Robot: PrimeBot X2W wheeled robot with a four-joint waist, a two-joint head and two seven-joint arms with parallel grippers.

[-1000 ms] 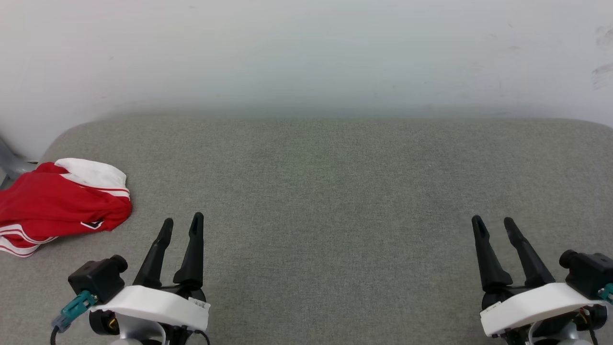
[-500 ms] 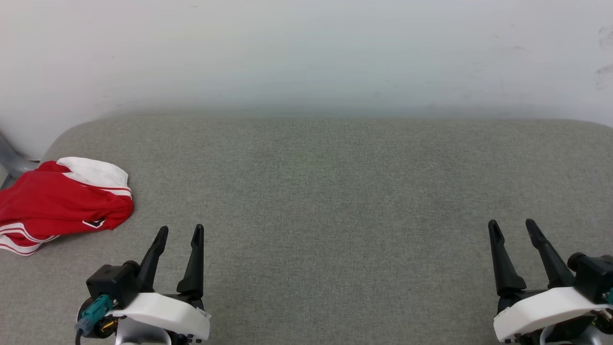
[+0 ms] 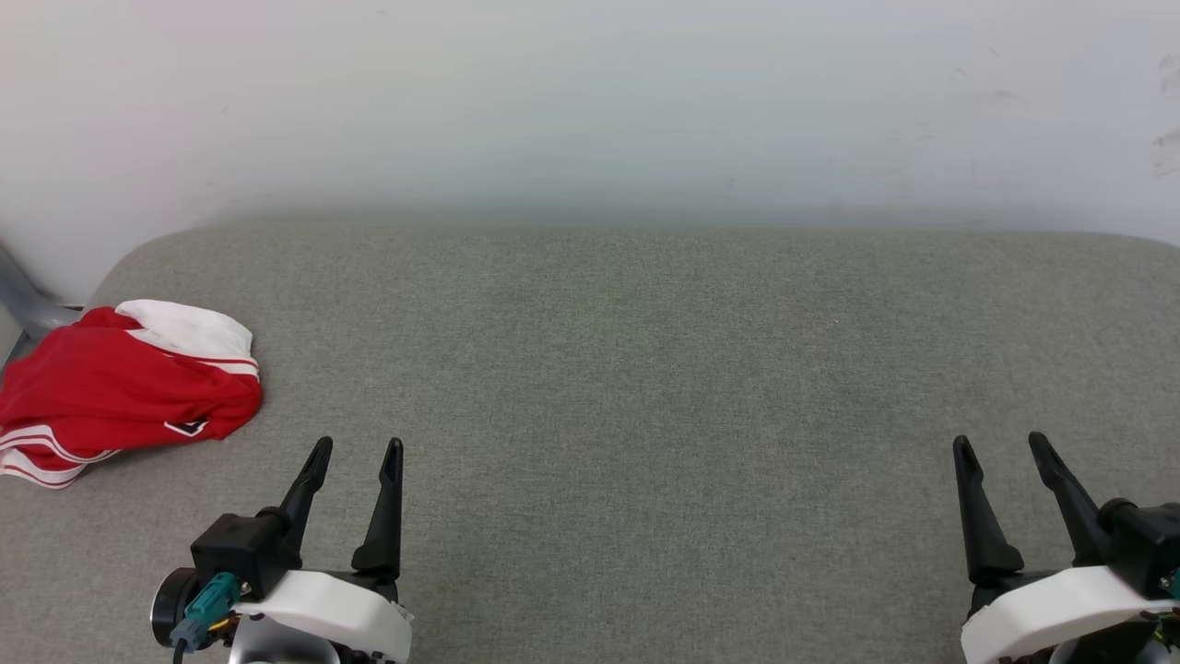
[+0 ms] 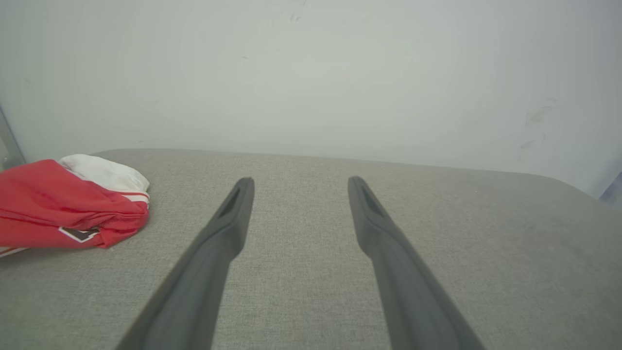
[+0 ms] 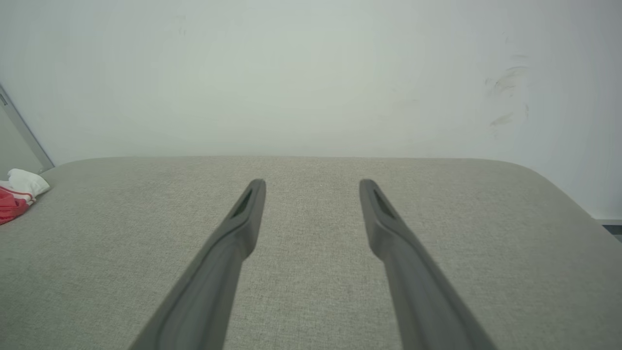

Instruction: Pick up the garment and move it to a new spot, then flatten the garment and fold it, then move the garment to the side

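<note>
The garment (image 3: 120, 387) is a folded bundle of red cloth with a white sleeve on top and red-and-white stripe trim, lying at the far left edge of the grey surface; its print is mostly hidden. The left wrist view has the garment (image 4: 73, 204) at its left, and the right wrist view catches a corner of the garment (image 5: 17, 192) at its far left. My left gripper (image 3: 358, 448) stands open and empty near the front, to the right of the bundle and apart from it. My right gripper (image 3: 1000, 444) is open and empty at the front right.
The grey fabric-covered surface (image 3: 627, 369) has rounded far corners and stands against a pale wall (image 3: 590, 101). A grey metal bar (image 3: 23, 309) leans behind the garment at the left edge.
Both grippers have drawn back toward the bottom of the head view, and the left wrist has turned. The garment stays where it lay; the camera shifted slightly.
</note>
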